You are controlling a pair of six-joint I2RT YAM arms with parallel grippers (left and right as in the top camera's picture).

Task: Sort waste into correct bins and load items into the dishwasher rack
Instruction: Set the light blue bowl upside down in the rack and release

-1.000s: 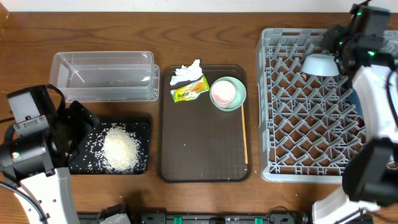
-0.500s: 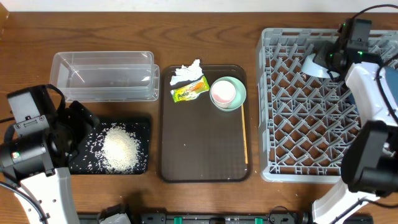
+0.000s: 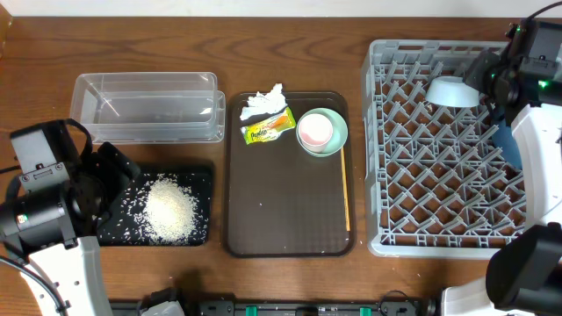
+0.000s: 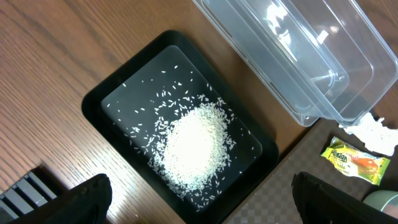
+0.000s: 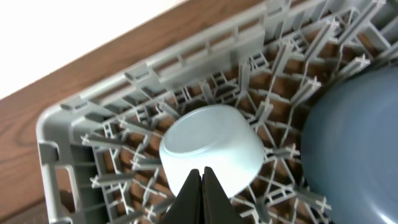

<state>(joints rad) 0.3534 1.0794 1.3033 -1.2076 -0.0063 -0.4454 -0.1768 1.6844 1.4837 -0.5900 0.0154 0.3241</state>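
The small light-blue bowl (image 3: 451,90) (image 5: 211,146) lies upside down in the grey dishwasher rack (image 3: 386,175) (image 5: 205,56), beside the dark-blue dish (image 3: 507,140) (image 5: 354,143). My right gripper (image 5: 202,171) is shut, its tips at the bowl's near edge. My left gripper (image 4: 199,199) is open and empty over the corner of the black tray (image 4: 124,99) that holds the rice (image 3: 170,211) (image 4: 196,143). The clear tub (image 3: 145,105) (image 4: 298,56) is empty. Tissue (image 3: 262,103), wrapper (image 3: 267,128), pink cup (image 3: 315,130) inside the pale-green bowl (image 3: 336,140), and wooden stick (image 3: 346,197) lie on the brown tray.
The brown serving tray (image 3: 281,211) sits between the bins and the rack. Loose rice grains are scattered across the black tray floor. The rack's upright pegs surround the bowl and dish. The table's far edge runs just behind the rack.
My right arm has shifted to the right, away from the light-blue bowl, which stays in the rack. The left arm has not moved.
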